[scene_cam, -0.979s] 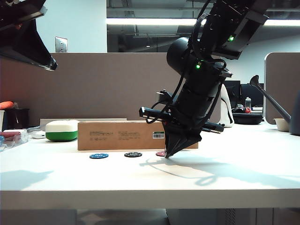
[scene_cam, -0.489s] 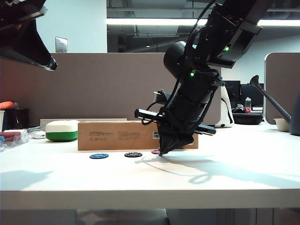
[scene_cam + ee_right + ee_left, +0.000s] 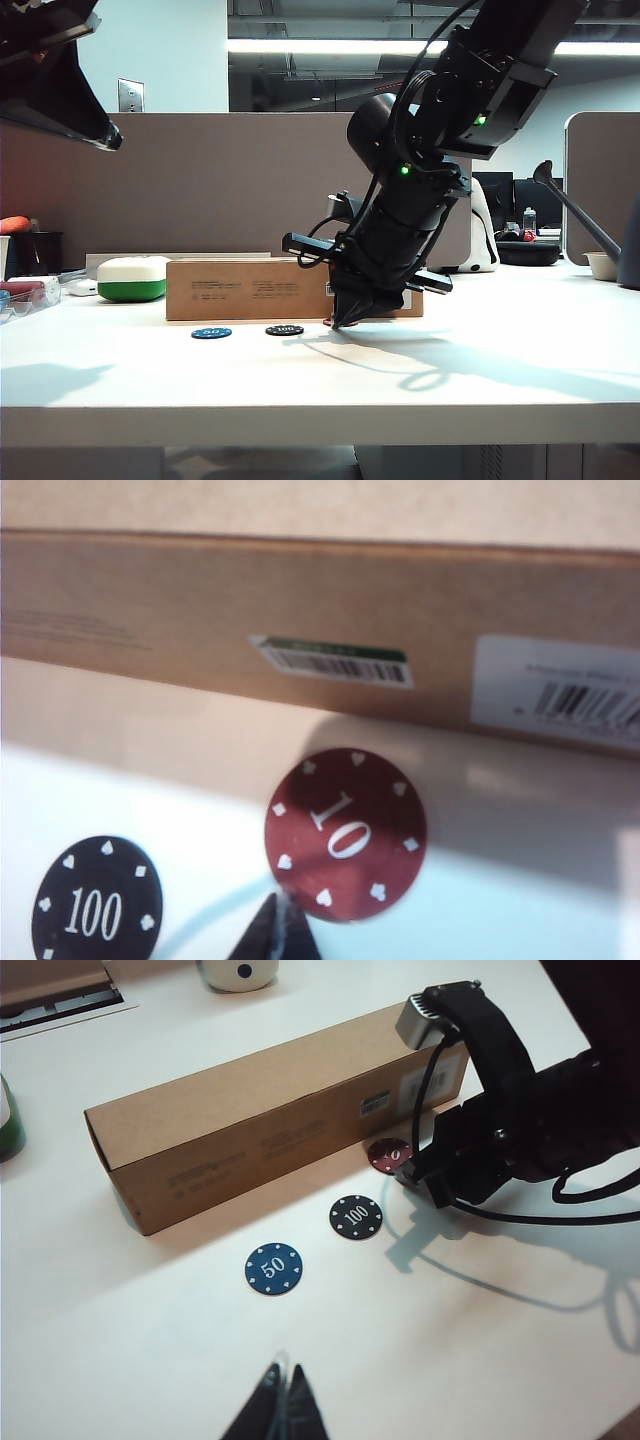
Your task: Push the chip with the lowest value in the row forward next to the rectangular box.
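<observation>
With its fingers pressed together, our right gripper [image 3: 281,932] touches the near edge of the red chip [image 3: 346,834] (marked 10), which lies just beside the box [image 3: 200,620]. Our left gripper [image 3: 283,1405], also closed, hovers above the table [image 3: 480,1360].

A white table [image 3: 520,380] is seen. On it are laid a brown box [image 3: 250,1125], a red chip [image 3: 345,835] (marked 10), a black chip [image 3: 355,1218], a blue chip [image 3: 273,1268] and a white-and-green case [image 3: 132,278].
</observation>
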{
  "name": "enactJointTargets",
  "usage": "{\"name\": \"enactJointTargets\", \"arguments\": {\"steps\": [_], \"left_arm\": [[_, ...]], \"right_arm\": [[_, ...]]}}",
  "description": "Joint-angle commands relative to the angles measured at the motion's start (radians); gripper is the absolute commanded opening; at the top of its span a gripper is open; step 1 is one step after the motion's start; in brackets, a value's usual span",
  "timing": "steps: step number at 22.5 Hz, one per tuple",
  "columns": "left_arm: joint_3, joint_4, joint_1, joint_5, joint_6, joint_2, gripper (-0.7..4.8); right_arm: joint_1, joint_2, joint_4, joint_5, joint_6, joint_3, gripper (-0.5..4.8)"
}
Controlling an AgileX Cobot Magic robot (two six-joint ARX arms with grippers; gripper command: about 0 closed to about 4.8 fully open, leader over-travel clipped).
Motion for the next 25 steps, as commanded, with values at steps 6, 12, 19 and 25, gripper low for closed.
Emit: {"name": "enactJointTargets", "arguments": {"steps": [6, 12, 19, 25], "left_arm": [[0.002, 0.013, -0.001, 0.004, -0.002, -0.002, -0.05], [0.002, 0.013, -0.001, 0.004, -0.002, -0.002, -0.05], [0.002, 0.013, -0.001, 0.004, -0.002, -0.002, -0.05], [0.002, 0.013, -0.001, 0.004, -0.002, -0.002, -0.05]], "right_arm": [[0.000, 0.016, -0.060, 0.069, 0.008, -0.013, -0.05], [-0.001, 0.016, -0.042, 0.066, 0.011, -0.013, -0.05], [0.000, -0.037, -0.071, 0.039, 0.037, -0.013, -0.05], [0.000, -0.192, -0.178, 0.042, 0.037, -0.013, -0.05]]}}
